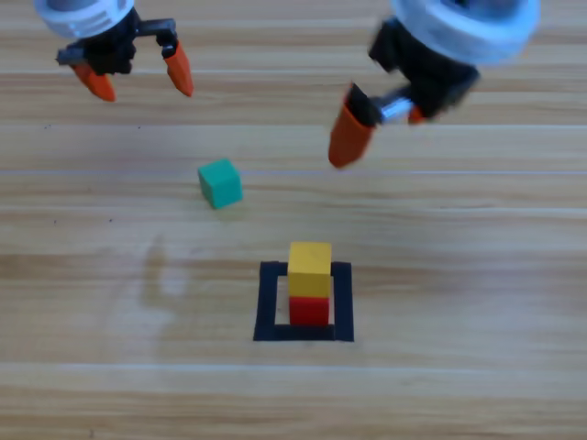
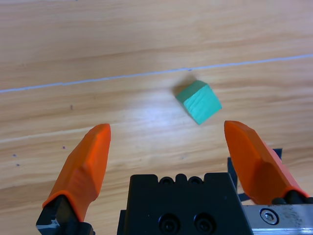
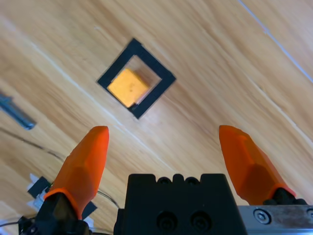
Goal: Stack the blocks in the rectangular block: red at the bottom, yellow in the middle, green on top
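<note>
Looking down from the high cam, I see the black tape outline low-centre on the wooden table. Inside it: red cube at the bottom w/ yellow cube sitting square on top of it. The two-cube stack stands within the tape border, not touching the tape as far as I can tell; bare wood shows between stack and tape on the left and right sides. From my right wrist cam only the yellow top face shows inside the outline, red is hidden under it.

Green cube is outside the outline, up and to the left of it, well apart from the stack, resting on the table alone and turned a bit askew vs. the wood grain. On my left wrist cam it lies ahead of the jaws, closer to the right-hand jaw, nothing touching it.

Left gripper is at the top-left of the high view, above and left of green, jaws spread wide, holding nothing. Right gripper is at the top, right of centre, up over the table beyond the outline; on its wrist cam both jaws stand wide apart w/ nothing between them, and the outline w/ yellow in it lies ahead, slightly toward the left jaw side.

Neither gripper touches any cube.
</note>
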